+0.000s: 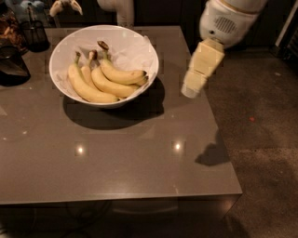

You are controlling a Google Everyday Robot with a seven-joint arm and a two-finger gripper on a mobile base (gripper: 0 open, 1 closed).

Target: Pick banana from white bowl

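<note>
The white bowl (63, 45) stands at the back left of the grey table, lined with crumpled white paper. Four bananas lie in it. The banana (122, 76) with the big dark-brown knobby stem end is the rightmost and topmost, its dark tip pointing right. Beside it lie a banana with a smaller brown stem (108, 86) and a longer one with a thin green stem (87, 90). My cream-coloured gripper (190, 90) hangs tip down over the table's right part, to the right of the bowl and apart from it.
A dark wire holder (35, 33) and a black object (11, 65) stand at the table's far left. The table's right edge (223, 153) borders brown floor. A white shape (118, 10) stands behind the table.
</note>
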